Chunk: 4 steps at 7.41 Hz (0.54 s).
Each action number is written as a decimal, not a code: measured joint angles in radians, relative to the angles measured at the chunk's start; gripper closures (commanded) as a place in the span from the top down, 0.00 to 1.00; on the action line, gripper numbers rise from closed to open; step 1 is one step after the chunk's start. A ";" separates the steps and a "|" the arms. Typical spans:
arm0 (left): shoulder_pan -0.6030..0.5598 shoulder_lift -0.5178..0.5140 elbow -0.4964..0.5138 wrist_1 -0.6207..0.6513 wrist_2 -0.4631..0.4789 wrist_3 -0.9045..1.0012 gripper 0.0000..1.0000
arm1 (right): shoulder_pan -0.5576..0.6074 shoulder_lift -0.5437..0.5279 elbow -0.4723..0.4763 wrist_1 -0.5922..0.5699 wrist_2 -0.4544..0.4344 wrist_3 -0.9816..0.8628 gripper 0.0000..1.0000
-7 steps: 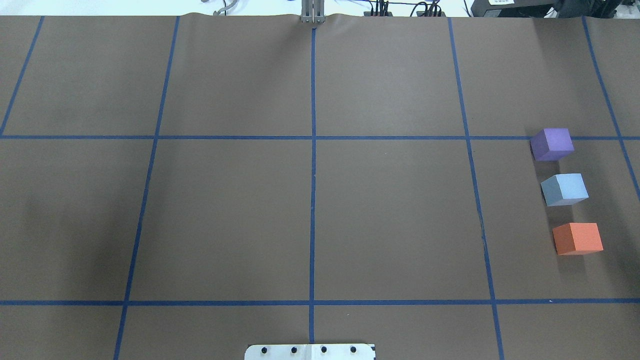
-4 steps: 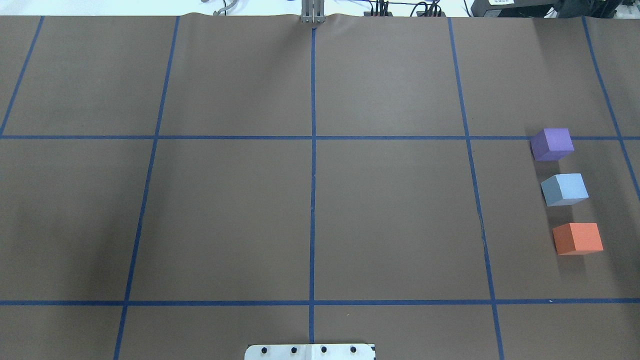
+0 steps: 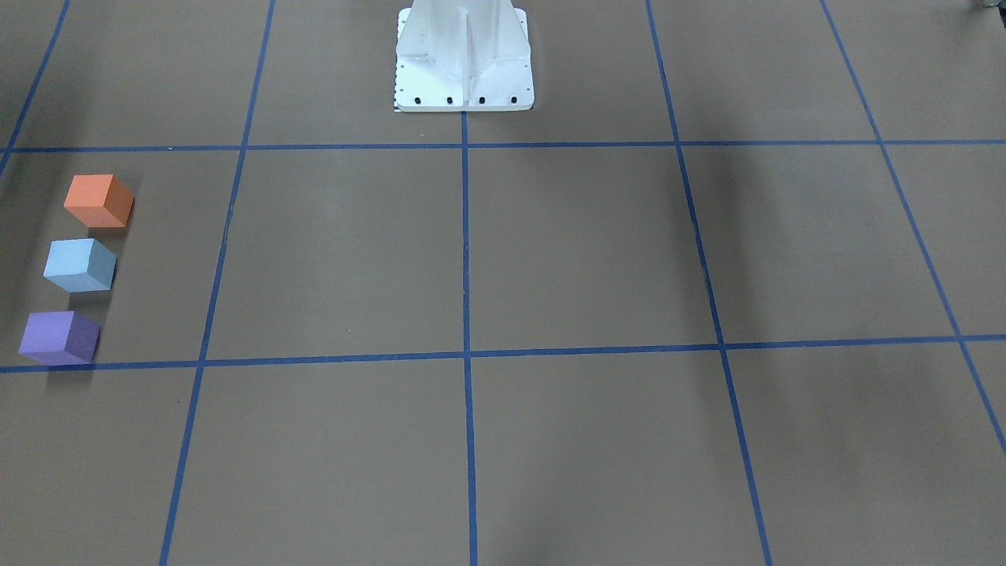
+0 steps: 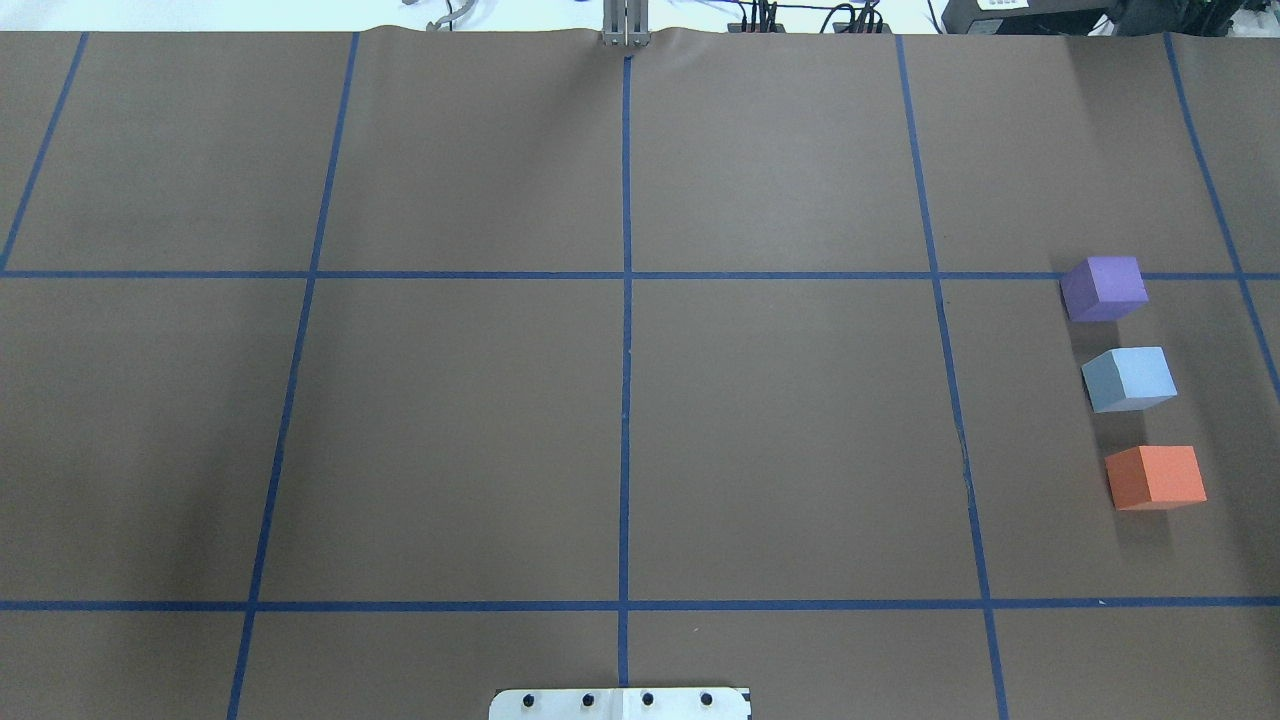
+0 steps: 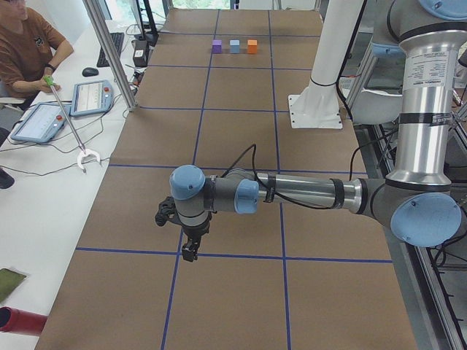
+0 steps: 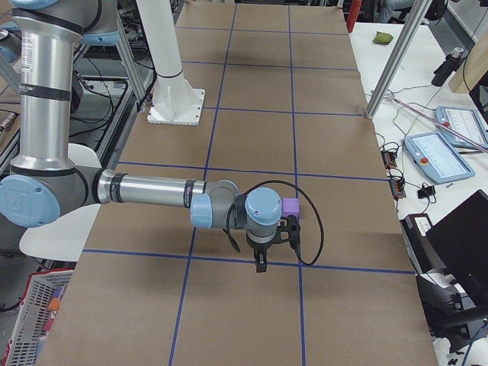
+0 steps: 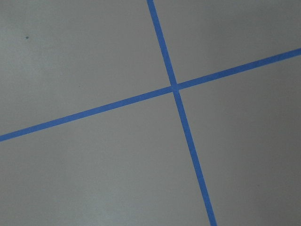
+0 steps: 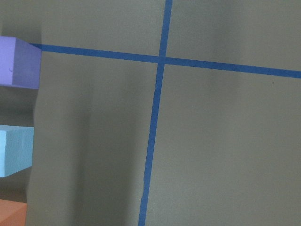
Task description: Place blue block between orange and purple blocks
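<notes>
The purple block, the light blue block and the orange block stand in a row at the table's right side, the blue one in the middle with small gaps on both sides. The front view shows the same row: orange, blue, purple. The right wrist view shows all three at its left edge, among them the blue block. My right gripper hangs near the purple block. My left gripper hangs far from the blocks. I cannot tell whether either is open or shut.
The white robot base plate sits at the table's middle near edge. Blue tape lines divide the brown surface into squares. An operator sits at a side desk with tablets and a grabber stick.
</notes>
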 measured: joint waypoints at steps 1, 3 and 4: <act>-0.001 0.001 0.005 0.001 -0.001 0.000 1.00 | 0.001 0.000 0.000 0.001 0.001 0.001 1.00; -0.001 0.001 0.015 0.001 -0.001 0.000 1.00 | 0.003 0.000 0.004 0.002 0.002 0.001 1.00; -0.001 0.001 0.016 0.000 -0.001 0.000 1.00 | 0.003 0.000 0.006 0.003 0.002 0.000 1.00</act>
